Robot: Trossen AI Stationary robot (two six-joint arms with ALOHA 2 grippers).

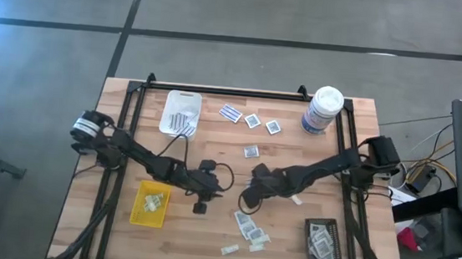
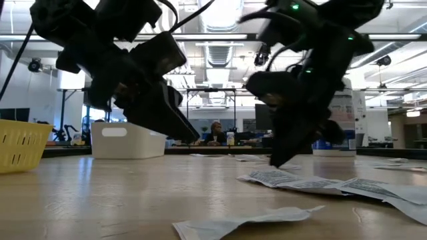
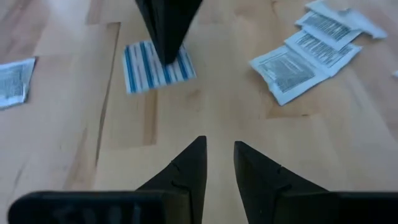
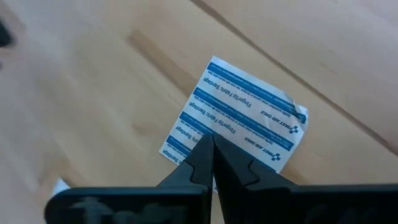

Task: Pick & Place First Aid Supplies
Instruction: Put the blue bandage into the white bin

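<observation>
Right wrist view: right gripper [image 4: 212, 146] pinched closed on blue-striped bandage packet [image 4: 235, 115], flat on table [image 4: 93, 81].

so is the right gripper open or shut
Shut: right gripper fingertips meet with no gap, pressed on the blue-and-white striped bandage packet lying flat on the wood.

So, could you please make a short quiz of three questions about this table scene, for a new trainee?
1. True or false: the right gripper has its fingers closed at the edge of a blue-and-white striped packet.
2. Which tray sits nearest the left arm's side at the table's front? A) yellow tray B) black tray C) white tray
3. Fill in: the tall white canister stands near the table's far ____ corner, by the robot's own sides.

Key: 1 true; 2 A; 3 right.
</observation>
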